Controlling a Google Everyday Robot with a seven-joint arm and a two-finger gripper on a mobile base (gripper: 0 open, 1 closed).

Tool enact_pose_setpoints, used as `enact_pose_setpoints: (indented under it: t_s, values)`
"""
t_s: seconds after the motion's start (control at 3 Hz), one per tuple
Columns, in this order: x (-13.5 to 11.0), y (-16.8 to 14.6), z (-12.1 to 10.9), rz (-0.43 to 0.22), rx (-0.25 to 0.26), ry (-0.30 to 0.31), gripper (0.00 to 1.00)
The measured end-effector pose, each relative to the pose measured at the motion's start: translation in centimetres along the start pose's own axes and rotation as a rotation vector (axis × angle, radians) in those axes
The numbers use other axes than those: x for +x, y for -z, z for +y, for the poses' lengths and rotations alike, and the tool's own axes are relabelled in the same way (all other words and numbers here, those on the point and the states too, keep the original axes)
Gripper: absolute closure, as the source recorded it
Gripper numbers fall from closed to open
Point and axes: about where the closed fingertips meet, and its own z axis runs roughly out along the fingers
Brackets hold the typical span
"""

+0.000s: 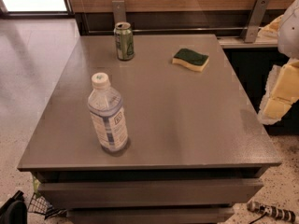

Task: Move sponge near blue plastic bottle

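The sponge, yellow foam with a dark green top, lies flat on the far right part of the grey table. The blue plastic bottle, clear with a white cap and a blue-and-white label, stands upright near the table's front left. My gripper, white and yellow, hangs at the right edge of the view. It is beyond the table's right side, off the surface and well apart from the sponge and the bottle. It holds nothing that I can see.
A green metal drink can stands upright at the back of the table, left of the sponge. A wood-panelled wall with metal brackets runs behind. The table has drawers at the front. The floor lies to the left.
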Motion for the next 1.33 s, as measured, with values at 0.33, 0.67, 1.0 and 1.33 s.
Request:
enact_pose_setpoints:
  t_s: [0.33, 0.67, 1.0, 1.33]
  values:
    - [0.0, 0.0, 0.0, 0.000, 0.000, 0.000, 0.00]
    - [0.5, -0.3, -2.2, -0.058, 0.024, -0.013, 0.00]
    - [1.4, -1.1, -5.6, -0.150, 0.059, -0.039, 0.00]
    - [1.8, -5.9, -12.6, -0.394, 0.093, -0.114, 0.00]
